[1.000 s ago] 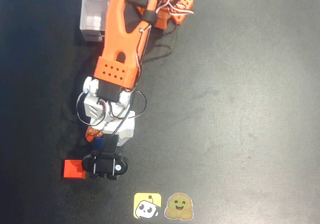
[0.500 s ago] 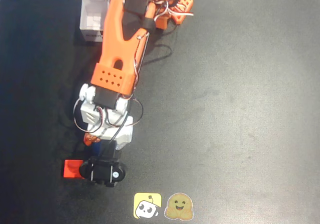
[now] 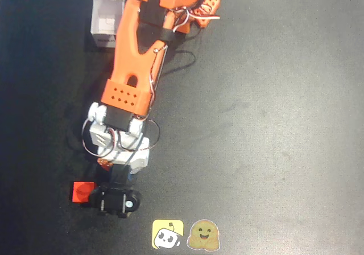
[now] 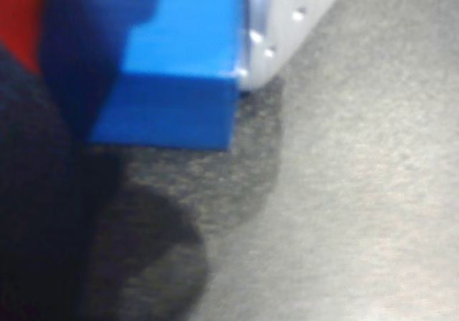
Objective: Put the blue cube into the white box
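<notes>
The arm (image 3: 133,56) has reached further toward the table's (image 3: 273,124) near edge, so the grasp seems underway. The white box (image 3: 105,21) waits at the far-left corner. The gripper (image 3: 116,195) brackets the blue cube (image 4: 179,70) beside the red cube (image 3: 82,191); whether it grips, I cannot tell.

In the overhead view the right part of the desk (image 3: 273,124) is bare and open, with wide room for passing. On the left side the orange arm (image 3: 133,56) lies long over the desk and covers one edge of the white box (image 3: 106,21). Low on the left the red cube (image 3: 82,191) sits just beside the claw (image 3: 114,178). Two stickers (image 3: 185,234) lie flat near the bottom edge. In the wrist view the blue cube (image 4: 172,70) is against a white finger (image 4: 287,20), with bare desk below it.
</notes>
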`<move>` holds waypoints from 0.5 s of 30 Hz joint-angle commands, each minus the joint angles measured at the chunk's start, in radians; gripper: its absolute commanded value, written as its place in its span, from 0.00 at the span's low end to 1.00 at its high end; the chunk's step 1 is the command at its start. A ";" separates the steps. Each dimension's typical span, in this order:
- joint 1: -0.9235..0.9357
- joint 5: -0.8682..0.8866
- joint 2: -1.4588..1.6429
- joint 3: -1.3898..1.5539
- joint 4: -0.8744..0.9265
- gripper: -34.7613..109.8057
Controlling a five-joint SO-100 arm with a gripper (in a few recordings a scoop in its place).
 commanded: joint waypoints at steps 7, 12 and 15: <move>0.021 0.005 0.023 -0.037 0.028 0.24; 0.031 0.000 0.104 -0.035 0.066 0.24; 0.044 -0.012 0.178 -0.051 0.126 0.24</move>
